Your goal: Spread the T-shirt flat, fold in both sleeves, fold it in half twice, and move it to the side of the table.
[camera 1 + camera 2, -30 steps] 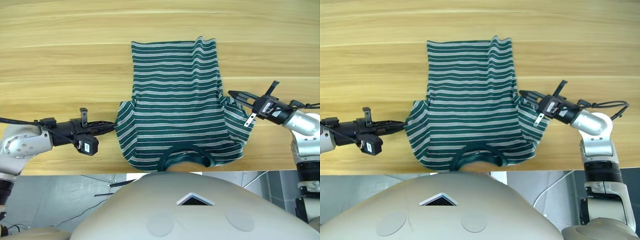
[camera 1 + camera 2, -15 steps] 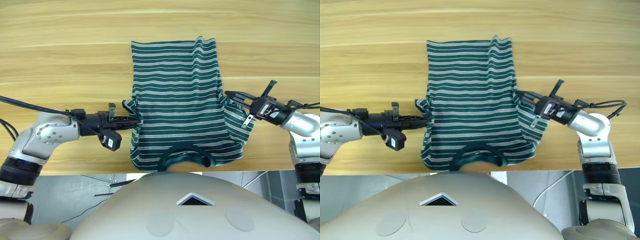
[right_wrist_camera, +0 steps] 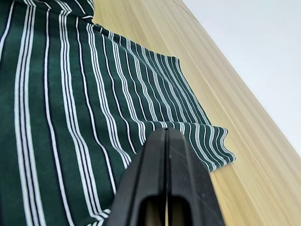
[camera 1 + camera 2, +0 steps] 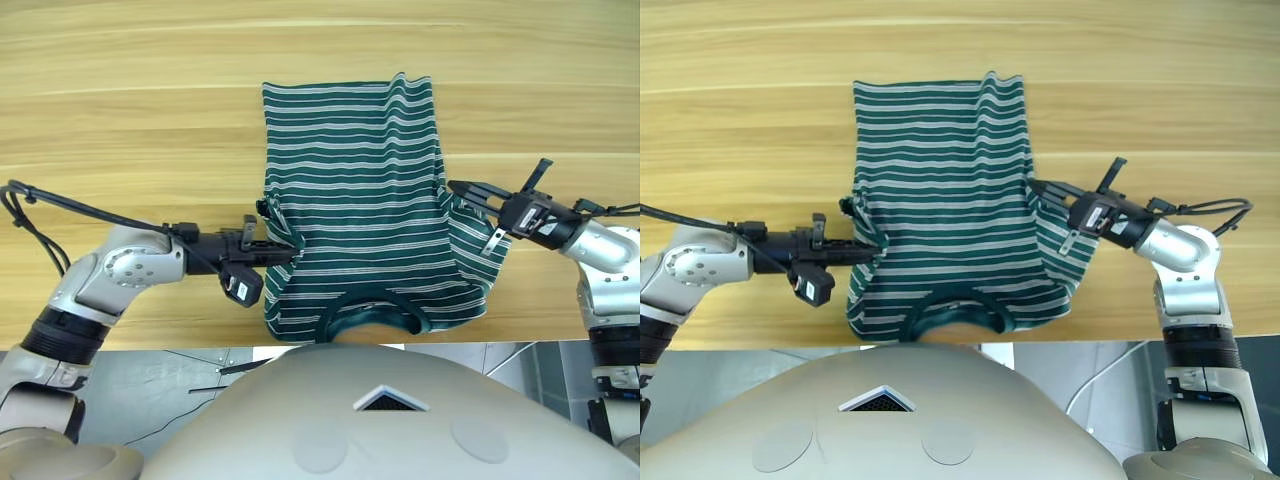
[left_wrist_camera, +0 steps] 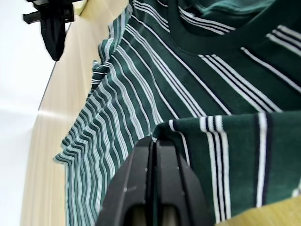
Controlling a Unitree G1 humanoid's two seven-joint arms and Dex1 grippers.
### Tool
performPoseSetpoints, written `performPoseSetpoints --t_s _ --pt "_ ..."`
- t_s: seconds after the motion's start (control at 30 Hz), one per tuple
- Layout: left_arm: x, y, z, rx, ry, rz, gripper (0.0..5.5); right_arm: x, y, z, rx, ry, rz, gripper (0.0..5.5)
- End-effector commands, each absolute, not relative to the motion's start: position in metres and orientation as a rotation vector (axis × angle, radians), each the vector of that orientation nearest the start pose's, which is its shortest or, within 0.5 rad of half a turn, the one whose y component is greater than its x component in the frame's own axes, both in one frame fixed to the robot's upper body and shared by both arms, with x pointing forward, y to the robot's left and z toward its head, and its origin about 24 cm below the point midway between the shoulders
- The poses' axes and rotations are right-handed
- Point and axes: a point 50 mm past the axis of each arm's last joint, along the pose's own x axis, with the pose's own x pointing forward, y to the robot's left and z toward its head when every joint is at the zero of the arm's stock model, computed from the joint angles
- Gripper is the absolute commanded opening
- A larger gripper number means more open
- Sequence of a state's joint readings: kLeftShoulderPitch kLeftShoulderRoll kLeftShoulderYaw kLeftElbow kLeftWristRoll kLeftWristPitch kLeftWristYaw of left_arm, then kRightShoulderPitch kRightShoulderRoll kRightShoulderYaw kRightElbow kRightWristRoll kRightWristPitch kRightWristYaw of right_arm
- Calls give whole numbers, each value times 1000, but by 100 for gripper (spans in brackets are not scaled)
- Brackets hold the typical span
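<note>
The left gripper [image 4: 292, 250] is clenched on the edge of the left sleeve [image 4: 283, 272]; in its wrist view the two fingers are pressed together with the striped hem doubled over their tips. It holds that sleeve turned in over the body of the T-shirt [image 4: 350, 150], which lies on the table [image 4: 120, 100] with its collar [image 4: 370, 300] at the near edge and its hem toward the far side. From where I stand, the sleeve fold looks about half made, and the cloth is bunched into a small knot at the armpit just beyond the gripper. To do it well I'd keep the pinch low, close to the fabric, draw the sleeve a little further inward so the crease runs straight from shoulder to hem, and let go only once it lies flat, or the knot will be folded in. Across the shirt, the right gripper [image 4: 455, 187] is closed too, sitting over the inner end of the right sleeve [image 4: 470, 240]; I can't tell whether it has any cloth nipped. That sleeve lies spread outward, not yet folded.
</note>
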State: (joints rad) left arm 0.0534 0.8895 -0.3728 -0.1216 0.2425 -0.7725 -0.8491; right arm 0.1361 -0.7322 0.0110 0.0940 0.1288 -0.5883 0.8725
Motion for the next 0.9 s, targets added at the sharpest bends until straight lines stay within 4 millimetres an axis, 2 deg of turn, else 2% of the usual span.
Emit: performPoseSetpoints --t_s 0.03,0.37,0.7,0.9 --pt "169 167 52 1153 -209 -1593 2 201 -237 70 -708 -74 990 0" --pt "171 159 40 1139 -193 -1590 2 204 -235 70 -700 -79 988 0" --pt "174 143 38 1093 -240 -1574 2 206 -232 67 -687 -84 992 0" --pt "171 143 31 1084 -177 -1595 2 204 -231 66 -681 -80 1004 0"
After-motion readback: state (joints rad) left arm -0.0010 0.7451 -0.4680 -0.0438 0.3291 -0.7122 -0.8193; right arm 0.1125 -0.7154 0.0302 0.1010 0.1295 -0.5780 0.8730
